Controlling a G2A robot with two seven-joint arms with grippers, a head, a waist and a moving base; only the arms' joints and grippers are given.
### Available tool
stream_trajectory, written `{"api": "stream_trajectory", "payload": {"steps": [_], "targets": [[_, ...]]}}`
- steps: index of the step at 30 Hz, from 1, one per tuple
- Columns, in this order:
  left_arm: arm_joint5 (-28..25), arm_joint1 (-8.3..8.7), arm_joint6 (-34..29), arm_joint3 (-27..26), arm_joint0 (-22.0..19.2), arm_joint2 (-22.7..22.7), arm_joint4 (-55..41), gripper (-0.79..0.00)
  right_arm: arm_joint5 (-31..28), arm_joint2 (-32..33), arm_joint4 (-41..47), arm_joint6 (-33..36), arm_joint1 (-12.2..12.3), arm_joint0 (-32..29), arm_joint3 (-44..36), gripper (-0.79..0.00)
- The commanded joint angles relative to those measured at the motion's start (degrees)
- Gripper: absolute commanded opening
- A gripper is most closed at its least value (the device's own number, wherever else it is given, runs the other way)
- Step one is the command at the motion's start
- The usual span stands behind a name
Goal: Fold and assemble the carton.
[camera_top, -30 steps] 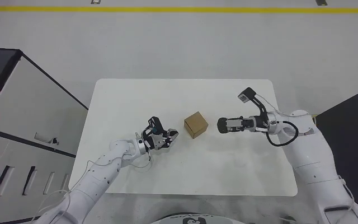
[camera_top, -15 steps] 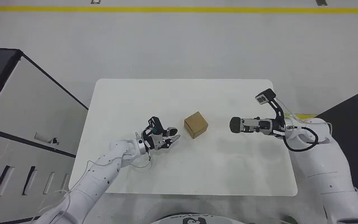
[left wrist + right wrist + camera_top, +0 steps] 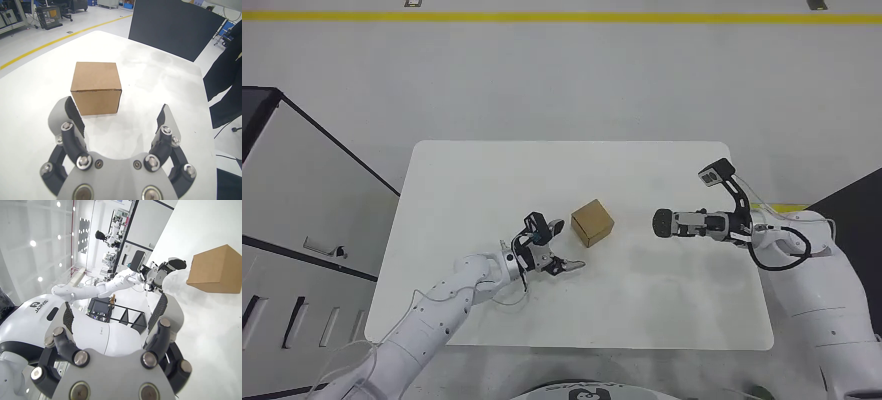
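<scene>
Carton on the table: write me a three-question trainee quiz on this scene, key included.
1. True or false: the carton stands on the table as a closed cube.
2. Multiple choice: the left gripper is A) open and empty, B) shut on the carton, C) shut and empty.
3. Short answer: which is nearer the carton, the left gripper or the right gripper?
Key: 1 true; 2 A; 3 the left gripper.
</scene>
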Motion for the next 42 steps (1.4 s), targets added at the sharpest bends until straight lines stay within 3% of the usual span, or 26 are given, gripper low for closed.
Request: {"api": "stream_trajectory", "payload": {"steps": [1,4,14,21,26,35,42], "targets": [[-0.04,0.01,0.02,-0.01,0.01,-0.01,0.00,0.000,0.00,0.00,0.00,0.00,0.00,0.00,0.00,0.000],[-0.54,-0.09,-0.34,-0.24,0.22,0.30,-0.47,0.000,0.00,0.00,0.00,0.00,0.00,0.00,0.00,0.000],[8.84,-2.59,1.87,4.92,-3.04,2.94,-1.16,0.000,0.00,0.00,0.00,0.00,0.00,0.00,0.00,0.000],[9.36,-2.65,1.52,4.88,-2.84,2.96,-1.23,0.000,0.00,0.00,0.00,0.00,0.00,0.00,0.00,0.000],[10.14,-3.68,0.88,5.48,-3.71,4.46,-1.85,0.000,0.00,0.00,0.00,0.00,0.00,0.00,0.00,0.000],[10.24,-5.35,5.71,9.87,-5.78,5.91,-2.72,0.000,0.00,0.00,0.00,0.00,0.00,0.00,0.00,0.000],[10.37,-5.39,5.55,10.03,-5.76,5.97,-2.56,0.000,0.00,0.00,0.00,0.00,0.00,0.00,0.00,0.000]]}}
